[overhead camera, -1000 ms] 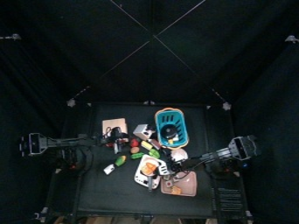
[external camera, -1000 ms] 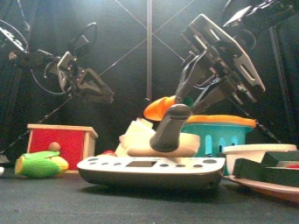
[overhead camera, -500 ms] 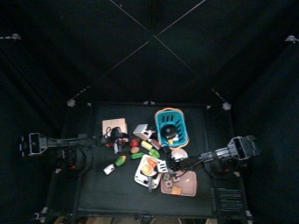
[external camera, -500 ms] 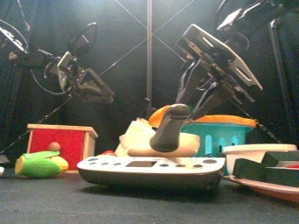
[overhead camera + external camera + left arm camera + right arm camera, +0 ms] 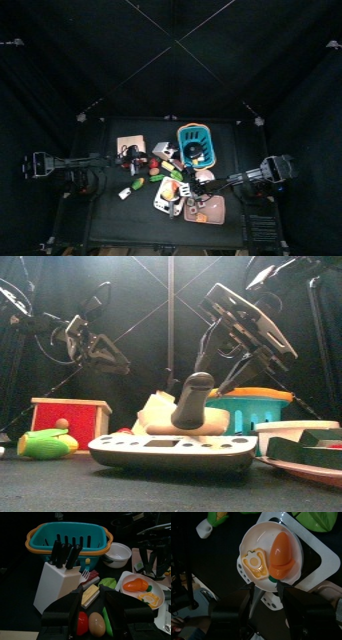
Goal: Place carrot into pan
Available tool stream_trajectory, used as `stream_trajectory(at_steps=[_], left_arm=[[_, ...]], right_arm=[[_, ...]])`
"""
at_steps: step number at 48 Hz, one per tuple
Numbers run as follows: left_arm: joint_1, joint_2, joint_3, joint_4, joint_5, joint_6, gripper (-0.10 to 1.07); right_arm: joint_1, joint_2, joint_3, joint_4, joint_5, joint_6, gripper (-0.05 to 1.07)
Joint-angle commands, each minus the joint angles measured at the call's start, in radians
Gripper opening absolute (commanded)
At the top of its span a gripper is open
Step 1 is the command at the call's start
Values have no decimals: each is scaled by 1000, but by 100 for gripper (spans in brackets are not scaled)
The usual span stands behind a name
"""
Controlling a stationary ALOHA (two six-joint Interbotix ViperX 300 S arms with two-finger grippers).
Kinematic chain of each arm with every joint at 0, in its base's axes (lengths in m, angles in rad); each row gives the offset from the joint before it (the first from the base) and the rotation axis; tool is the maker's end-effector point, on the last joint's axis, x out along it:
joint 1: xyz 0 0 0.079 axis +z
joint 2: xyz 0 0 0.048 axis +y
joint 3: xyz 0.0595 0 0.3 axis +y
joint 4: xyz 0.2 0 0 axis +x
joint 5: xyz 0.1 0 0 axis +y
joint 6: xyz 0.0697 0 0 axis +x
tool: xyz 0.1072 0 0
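**Carrot in the pan, claw held wide.** One carrot (image 5: 281,554) is seen lying inside the single white pan (image 5: 256,534), beside one yellow toy food piece (image 5: 256,562). The carrot's green end is pointed toward the right gripper (image 5: 266,588). That gripper's two jaws are spread wide just over the pan's rim, and nothing is held between them.

Two arms are counted. The left gripper (image 5: 99,597) is kept back at the table's left side, its jaws parted and nothing gripped.

From the left wrist camera, one teal basket (image 5: 67,534) with an orange rim is shown. In front of it stands one white knife block (image 5: 57,582), set with several black-handled knives. One white bowl (image 5: 119,553) is placed just beside the basket. None of these is shown by the right wrist camera, which is filled by the pan and its contents.

At table height, one red box (image 5: 70,421) and one green-and-yellow toy (image 5: 47,443) are seen at the left, the box being something the left wrist camera barely takes in. In that level view the carrot itself cannot be made out, hidden behind the clutter in front.

From overhead, the table (image 5: 100,215) is shown small, with the objects crowded at its middle and one arm at each side. The carrot cannot be told apart there.
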Motion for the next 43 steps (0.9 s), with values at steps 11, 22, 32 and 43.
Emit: stream_trajectory(at_steps=[11, 22, 32, 43], left_arm=[[3, 0, -11, -2, -5, 0, 75], [3, 0, -11, -2, -5, 0, 75], [3, 0, -11, -2, -5, 2, 75], [5, 0, -8, -2, -5, 2, 75]], right_arm=[[-6, -25, -28, -17, -3, -9, 79], [-6, -26, -26, -43, -3, -15, 79], [-6, -37, -25, -75, -3, -15, 79], [-6, -38, -26, -124, -2, -17, 79]])
